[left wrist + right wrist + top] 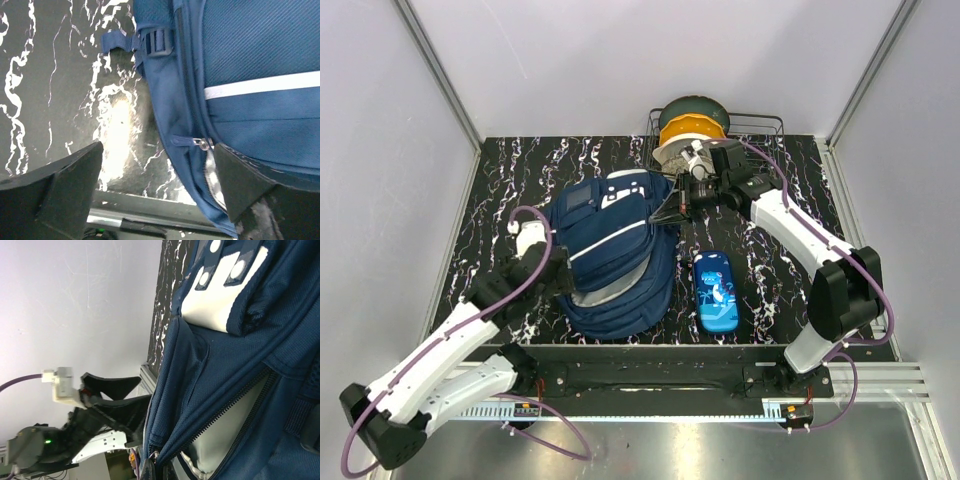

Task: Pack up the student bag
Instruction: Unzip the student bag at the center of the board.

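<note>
Pinching student bag point(615, 255) rim: right jaws; left jaws apart beside it.

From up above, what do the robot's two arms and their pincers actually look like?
Both the left arm and right arm are slim white tubes linked by chunky black joints. A purple cable loops along each. The left gripper and right gripper are black, and the left one's two fingers are flat wedges that taper to blunt tips.
</note>
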Available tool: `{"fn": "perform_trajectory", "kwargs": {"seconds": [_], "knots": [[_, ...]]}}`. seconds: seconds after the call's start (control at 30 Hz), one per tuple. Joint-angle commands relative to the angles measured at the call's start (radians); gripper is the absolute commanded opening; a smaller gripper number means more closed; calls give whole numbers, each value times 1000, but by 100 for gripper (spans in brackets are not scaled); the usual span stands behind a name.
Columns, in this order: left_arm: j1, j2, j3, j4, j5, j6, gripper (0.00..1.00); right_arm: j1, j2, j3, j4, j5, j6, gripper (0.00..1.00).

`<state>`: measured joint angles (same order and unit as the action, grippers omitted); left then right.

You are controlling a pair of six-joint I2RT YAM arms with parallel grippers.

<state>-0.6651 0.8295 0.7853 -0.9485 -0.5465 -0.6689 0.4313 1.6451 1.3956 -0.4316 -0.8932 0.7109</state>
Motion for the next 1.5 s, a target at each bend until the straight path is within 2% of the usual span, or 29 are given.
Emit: {"fn": "perform_trajectory", "kwargs": {"seconds": [0.0,0.17,0.33,0.47,0.67,0.83,1.03,1.2,1.23,1.33,1.37,1.47], "knots": [[5,-151,94,60,36,63,99,-6,-71,-20,91,-61,-4,0],[4,-282,65,191,222,172,99,-8,-56,-58,151,-61,35,0],[1,-257,26,318,474,265,99,-5,-45,-70,189,-65,65,0],[-47,-233,43,385,511,343,99,-6,-38,-73,200,-66,81,0],[-191,-124,127,412,445,455,99,-2,-25,-73,223,-59,102,0],[-364,-14,172,425,264,485,99,1,-14,-66,234,-55,114,0],[-401,121,175,452,137,489,99,6,-21,-61,238,-55,133,0],[-406,166,189,452,8,485,99,7,-45,-72,231,-55,134,0],[-406,174,187,452,-9,485,97,7,-48,-76,231,-53,134,0],[-404,172,192,445,-55,470,82,6,-54,-92,228,-43,128,0],[-404,171,190,447,-64,463,73,6,-53,-95,226,-41,125,0],[-406,177,187,429,-119,440,64,6,-59,-107,223,-43,125,0]]}}
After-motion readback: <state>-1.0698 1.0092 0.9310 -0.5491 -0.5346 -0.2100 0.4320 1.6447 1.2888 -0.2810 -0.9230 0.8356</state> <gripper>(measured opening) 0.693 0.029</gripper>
